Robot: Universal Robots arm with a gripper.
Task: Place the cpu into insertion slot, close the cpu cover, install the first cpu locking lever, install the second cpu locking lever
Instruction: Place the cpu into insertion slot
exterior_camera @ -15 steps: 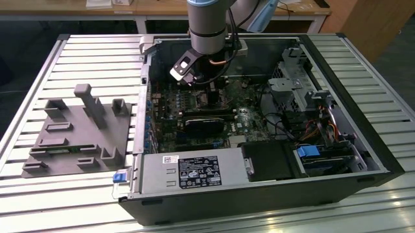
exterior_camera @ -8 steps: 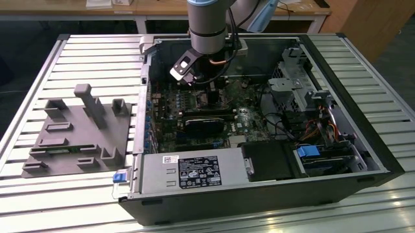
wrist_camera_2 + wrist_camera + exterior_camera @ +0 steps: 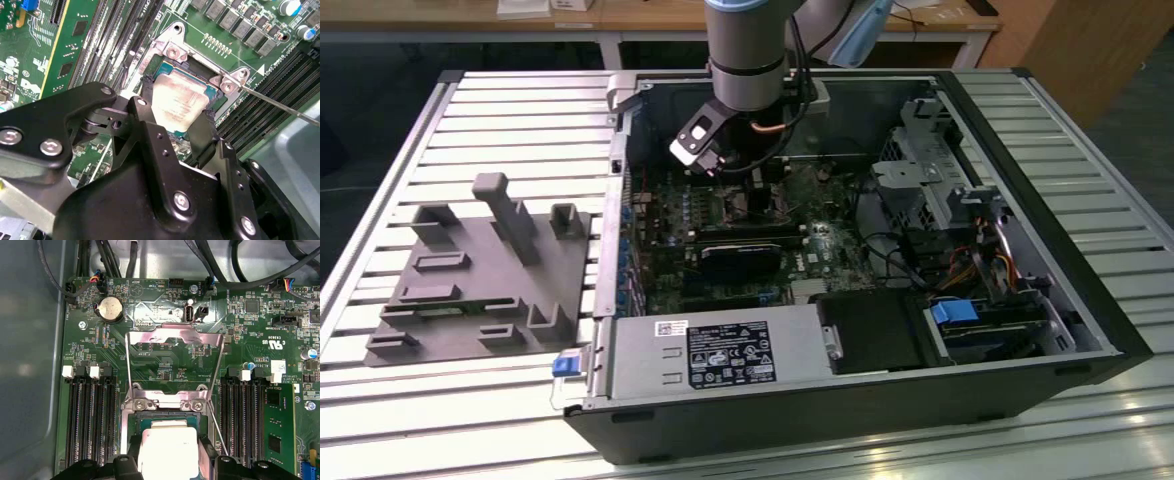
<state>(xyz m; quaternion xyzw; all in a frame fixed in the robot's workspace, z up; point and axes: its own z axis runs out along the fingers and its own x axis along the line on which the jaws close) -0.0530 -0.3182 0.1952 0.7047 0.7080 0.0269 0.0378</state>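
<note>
Between the two black fingers point(image 3: 209, 131) of the gripper point(image 3: 178, 106) sits the cpu point(image 3: 175, 100), dull silver top facing up. One finger bears on each of two opposite edges, so the jaws are drawn in to the chip's width and clamped on it. The chip lies squarely over the insertion slot point(image 3: 196, 62), inside its black-and-metal rim; whether it is fully seated or held just above the socket, I cannot tell.

Beyond the socket, the cpu cover point(image 3: 175, 335) is swung open and back, with green motherboard point(image 3: 240, 330) showing through its cut-out middle. A thin wire locking lever point(image 3: 280, 102) runs out from one socket corner across the long black memory slots point(image 3: 92, 425), which flank the socket on both sides.

Seen from the exterior view, the arm point(image 3: 750, 50) reaches down into the open computer case point(image 3: 1067, 250), which lies on a slatted metal table point(image 3: 494, 120). A grey fixture block point(image 3: 480, 270) rests on the table at the exterior view's left of the case
</note>
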